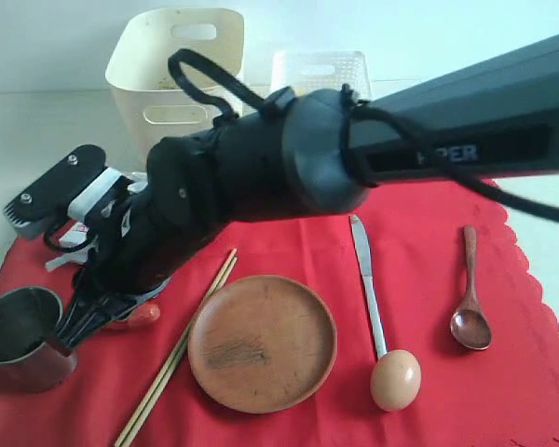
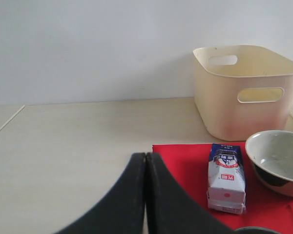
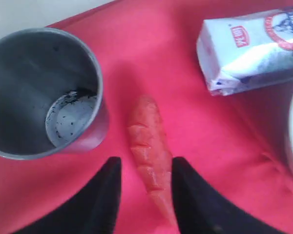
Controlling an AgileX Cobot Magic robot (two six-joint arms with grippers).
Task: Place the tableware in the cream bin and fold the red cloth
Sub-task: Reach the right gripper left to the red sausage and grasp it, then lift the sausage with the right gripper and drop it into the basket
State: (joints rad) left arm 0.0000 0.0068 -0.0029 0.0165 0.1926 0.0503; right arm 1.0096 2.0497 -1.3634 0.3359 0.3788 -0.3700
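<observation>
The red cloth (image 1: 429,391) covers the table front. On it lie a round wooden plate (image 1: 261,343), chopsticks (image 1: 177,349), a metal knife (image 1: 368,289) and a dark wooden spoon (image 1: 470,307). A steel cup (image 1: 19,335) stands upright at the left. My right arm reaches across to that side. My right gripper (image 3: 145,168) is open, its fingers on either side of a carrot (image 3: 146,146) beside the cup (image 3: 44,92), with gaps showing. The cream bin (image 2: 244,92) stands behind the cloth, with the pale bowl (image 2: 276,161) in front of it. My left gripper (image 2: 145,161) is shut and empty.
A milk carton (image 2: 227,178) lies on the cloth near its back left corner. An egg (image 1: 395,379) rests at the knife's handle end. A white lattice basket (image 1: 319,70) stands right of the cream bin (image 1: 177,70). Bare table lies left of the cloth.
</observation>
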